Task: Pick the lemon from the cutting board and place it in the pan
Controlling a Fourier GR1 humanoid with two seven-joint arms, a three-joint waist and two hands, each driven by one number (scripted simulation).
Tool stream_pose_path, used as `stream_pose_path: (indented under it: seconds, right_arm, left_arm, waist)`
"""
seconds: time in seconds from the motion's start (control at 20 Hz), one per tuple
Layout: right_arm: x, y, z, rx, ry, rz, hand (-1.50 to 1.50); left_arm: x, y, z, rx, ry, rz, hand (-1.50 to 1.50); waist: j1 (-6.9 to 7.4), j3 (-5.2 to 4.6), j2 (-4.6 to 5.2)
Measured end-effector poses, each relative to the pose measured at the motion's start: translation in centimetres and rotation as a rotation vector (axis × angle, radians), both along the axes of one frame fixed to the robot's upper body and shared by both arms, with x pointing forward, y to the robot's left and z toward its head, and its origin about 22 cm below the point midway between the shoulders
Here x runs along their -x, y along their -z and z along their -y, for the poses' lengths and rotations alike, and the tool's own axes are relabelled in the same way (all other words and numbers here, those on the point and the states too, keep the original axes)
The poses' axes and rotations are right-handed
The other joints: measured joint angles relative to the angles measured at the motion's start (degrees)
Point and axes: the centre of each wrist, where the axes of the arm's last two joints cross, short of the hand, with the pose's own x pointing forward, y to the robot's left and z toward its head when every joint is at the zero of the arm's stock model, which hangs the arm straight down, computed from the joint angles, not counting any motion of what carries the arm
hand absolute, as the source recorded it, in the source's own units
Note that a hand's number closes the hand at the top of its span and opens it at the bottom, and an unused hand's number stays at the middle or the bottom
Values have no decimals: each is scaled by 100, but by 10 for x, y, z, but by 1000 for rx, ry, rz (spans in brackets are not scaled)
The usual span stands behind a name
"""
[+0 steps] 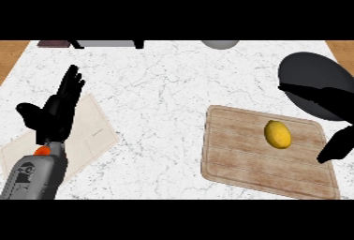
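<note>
Lemon lies on the wooden cutting board, toward its far right part, untouched. Dark pan sits on the marble counter just beyond the board's far right corner. Right hand enters from the right edge, between pan and lemon, overlapping the pan; a dark finger or thumb hangs near the board's right edge; cannot tell whether the fingers are spread or curled. Left hand rests at left, fingers straight, pointing away, holding nothing, above a pale mat.

One lemon, one cutting board, one pan, two hands: left, right.
</note>
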Motion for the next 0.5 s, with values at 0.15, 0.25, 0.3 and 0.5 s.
stream_pose_path:
  seconds: [0.15,0.25,0.3,0.5]
  right_arm:
    - [-1,1,-5,50,-3,-9,-150]
    - [0,10,-6,83,-2,-16,-150]
    - [-2,13,-7,90,1,-17,-150]
    - [-5,18,-12,107,5,-37,-150]
  left_arm:
    - [4,6,-2,0,2,-3,0]
    - [6,0,-7,0,4,-1,0]
    - [4,1,-7,2,5,-3,0]
    - [5,-4,-6,-1,5,-6,0]
  waist:
    - [3,0,-2]
    - [8,-1,-3]
    - [7,0,-2]
    - [8,1,-3]
